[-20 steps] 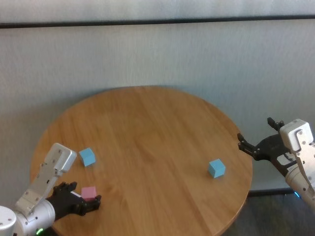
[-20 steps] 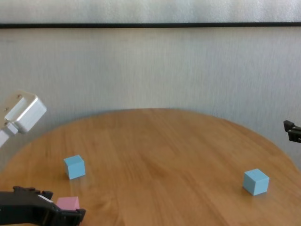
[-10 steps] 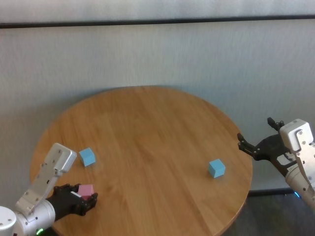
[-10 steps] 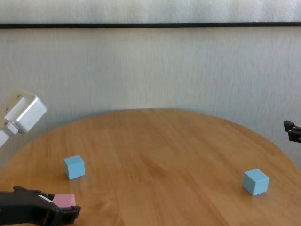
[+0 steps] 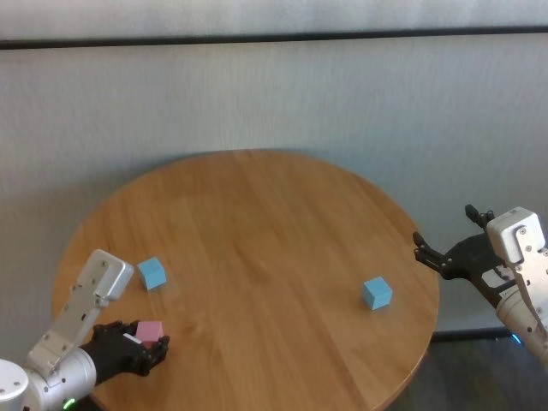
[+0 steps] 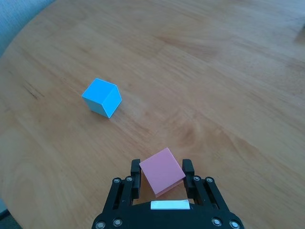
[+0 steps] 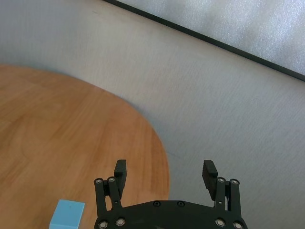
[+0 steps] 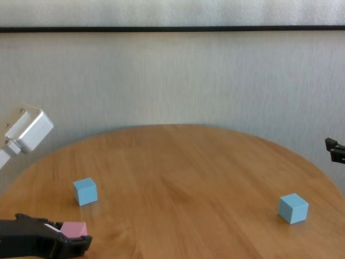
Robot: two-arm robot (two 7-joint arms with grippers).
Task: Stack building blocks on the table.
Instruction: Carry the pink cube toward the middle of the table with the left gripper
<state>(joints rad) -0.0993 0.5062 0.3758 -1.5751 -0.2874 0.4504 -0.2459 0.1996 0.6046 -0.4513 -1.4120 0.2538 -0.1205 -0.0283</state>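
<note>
My left gripper (image 5: 147, 345) is shut on the pink block (image 5: 150, 331) at the near left of the round wooden table (image 5: 257, 248). In the left wrist view its black fingers (image 6: 135, 177) press both sides of the pink block (image 6: 162, 171), and the chest view shows the pink block (image 8: 73, 229) low on the tabletop. One light blue block (image 5: 151, 273) sits just beyond it, also seen as the blue block (image 6: 102, 97) from the wrist. The other light blue block (image 5: 376, 293) lies at the near right. My right gripper (image 5: 441, 254) hangs open off the table's right edge.
A grey wall (image 5: 274, 94) runs behind the table. The right wrist view shows the table's curved edge (image 7: 159, 148) and the right-hand blue block (image 7: 66, 214) below the open fingers.
My left gripper's fingers closed in on the pink block, which shifted slightly toward the gripper. The right arm and both blue blocks have not moved.
</note>
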